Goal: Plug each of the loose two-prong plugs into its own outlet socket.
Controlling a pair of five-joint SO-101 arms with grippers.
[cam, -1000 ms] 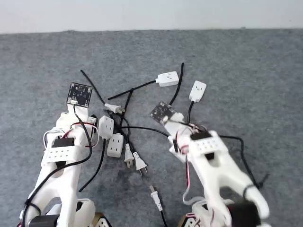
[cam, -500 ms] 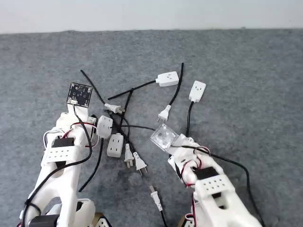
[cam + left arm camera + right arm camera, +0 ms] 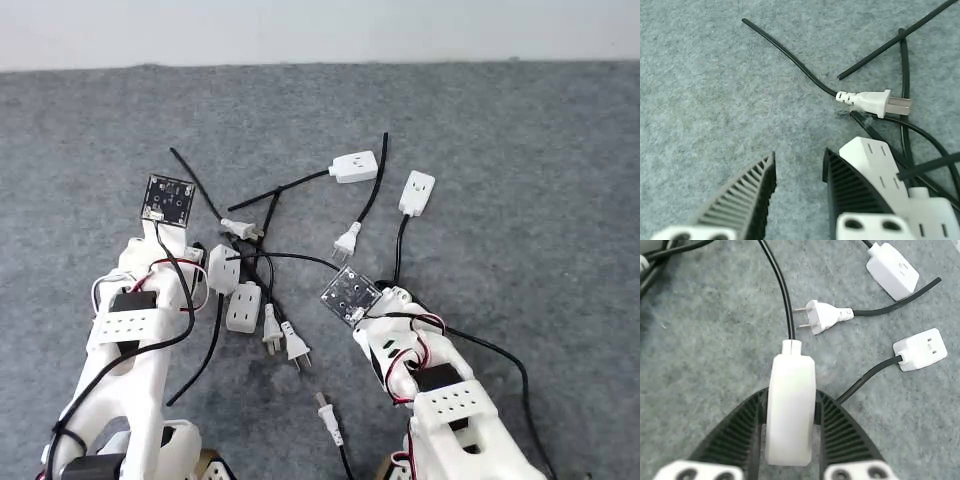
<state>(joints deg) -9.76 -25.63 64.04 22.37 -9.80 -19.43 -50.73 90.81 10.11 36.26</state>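
Left gripper [image 3: 797, 182] spread open over carpet [image 3: 700, 100], holding nothing. Socket [image 3: 872, 160] just beside one finger; plug [image 3: 870, 101] loose beyond it. Mid-table, lone plug [image 3: 327, 418] lies unplugged between the arms. Right gripper [image 3: 790, 397] clenched on socket block [image 3: 790, 412], its cord [image 3: 777, 285] running ahead. Second plug [image 3: 822, 316] lies near the cord; far socket [image 3: 892, 270] and side socket [image 3: 920, 350] sit apart from it.

A white socket block [image 3: 790, 385] stands on edge, clamped in the right pincer [image 3: 790, 396], its black cord [image 3: 782, 295] running ahead past a white two-prong plug [image 3: 822, 316] lying flat, with two white sockets [image 3: 892, 270] farther beyond.
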